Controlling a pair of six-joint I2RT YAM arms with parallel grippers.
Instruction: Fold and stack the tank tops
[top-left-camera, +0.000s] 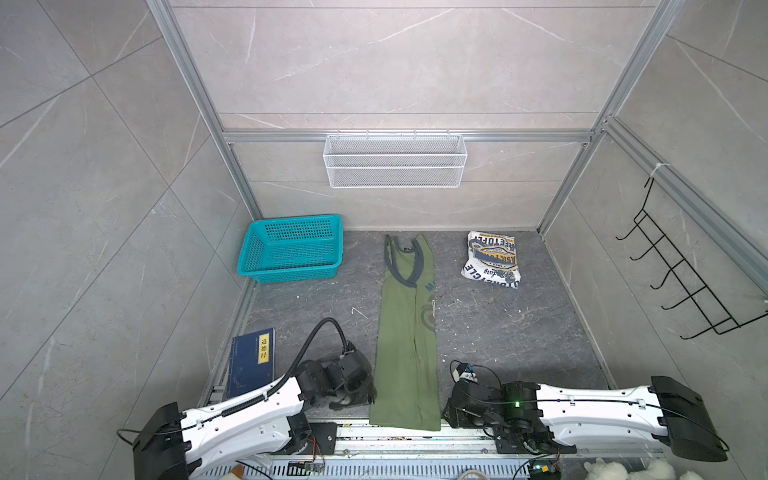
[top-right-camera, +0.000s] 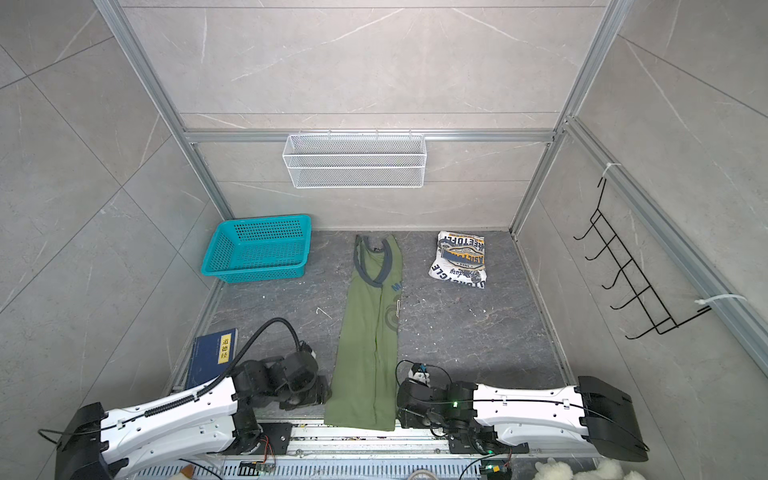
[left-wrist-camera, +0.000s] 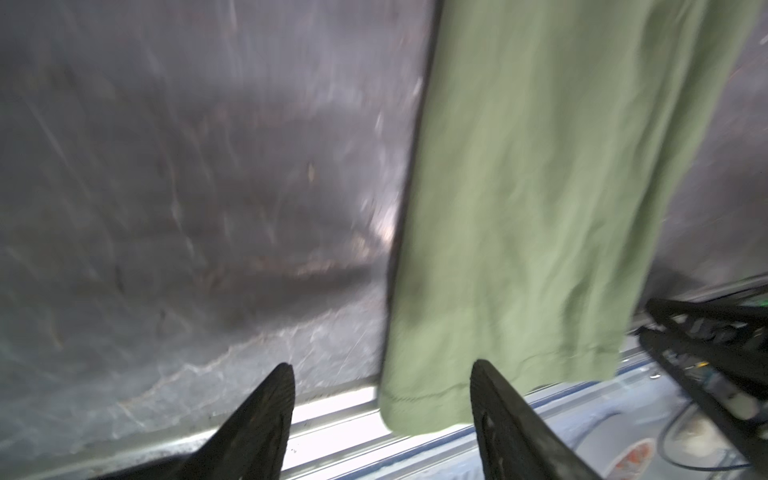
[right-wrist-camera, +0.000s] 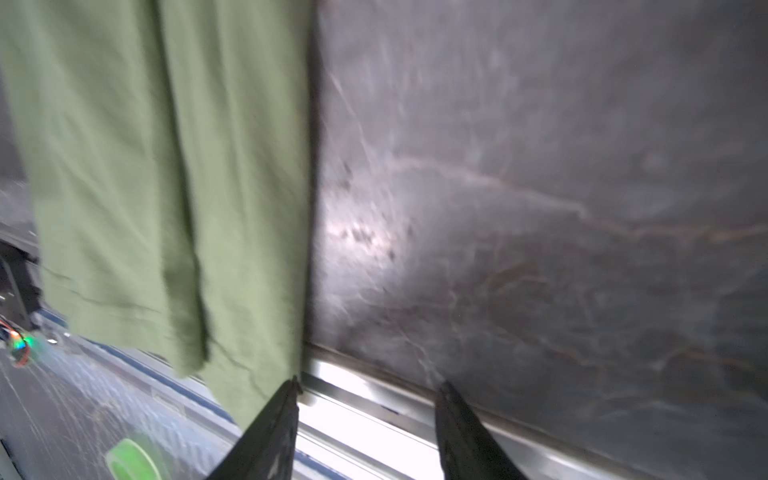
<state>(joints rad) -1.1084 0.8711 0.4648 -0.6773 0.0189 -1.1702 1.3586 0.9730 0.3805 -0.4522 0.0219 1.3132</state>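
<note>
The olive green tank top (top-left-camera: 405, 353) (top-right-camera: 368, 353) lies in a long narrow strip down the middle of the dark table (top-left-camera: 507, 332), grey-trimmed neck at the back. Its hem hangs over the front rail. The white tank top (top-left-camera: 490, 259) (top-right-camera: 459, 259) sits folded at the back right, print up. My left gripper (top-left-camera: 357, 395) (top-right-camera: 309, 395) is open just left of the hem. In the left wrist view the gripper (left-wrist-camera: 382, 365) spans the hem's corner of green cloth (left-wrist-camera: 540, 187). My right gripper (top-left-camera: 451, 409) (right-wrist-camera: 370, 382) is open just right of the hem, one finger at the cloth's edge (right-wrist-camera: 166, 166).
A teal plastic basket (top-left-camera: 291, 249) stands at the back left and a dark blue book (top-left-camera: 251, 361) lies at the front left, beside my left arm. A white wire basket (top-left-camera: 395, 162) hangs on the back wall, a black hook rack (top-left-camera: 681, 282) on the right wall. A metal rail (top-left-camera: 465, 436) runs along the front.
</note>
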